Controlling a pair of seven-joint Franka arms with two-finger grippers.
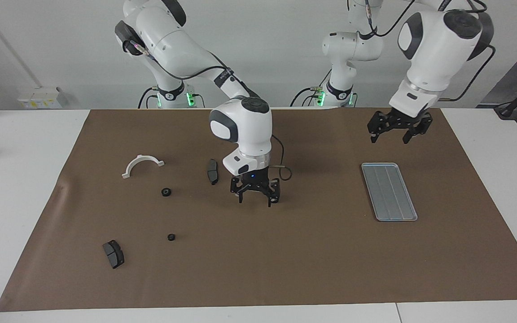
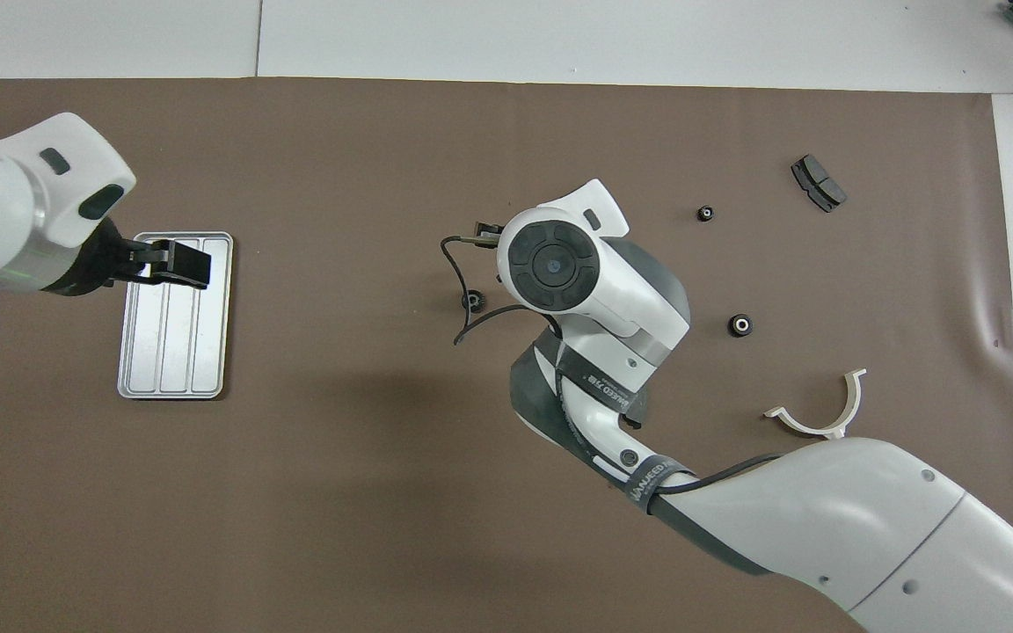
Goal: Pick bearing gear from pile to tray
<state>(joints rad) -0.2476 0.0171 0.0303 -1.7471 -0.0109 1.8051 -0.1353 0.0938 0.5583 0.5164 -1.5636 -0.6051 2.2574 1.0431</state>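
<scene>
Now the right gripper [image 1: 256, 197] hangs with fingers spread wide, empty — a small black ring [image 2: 471, 301] lies on the mat near it, well apart from the tray [image 1: 389, 191]; the left gripper [image 1: 394, 130] hovers open beside the tray.

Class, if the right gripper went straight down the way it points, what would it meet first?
Probably the brown mat: the right gripper hangs open, low over it. The black ring lies just beside it; depth unclear.
</scene>
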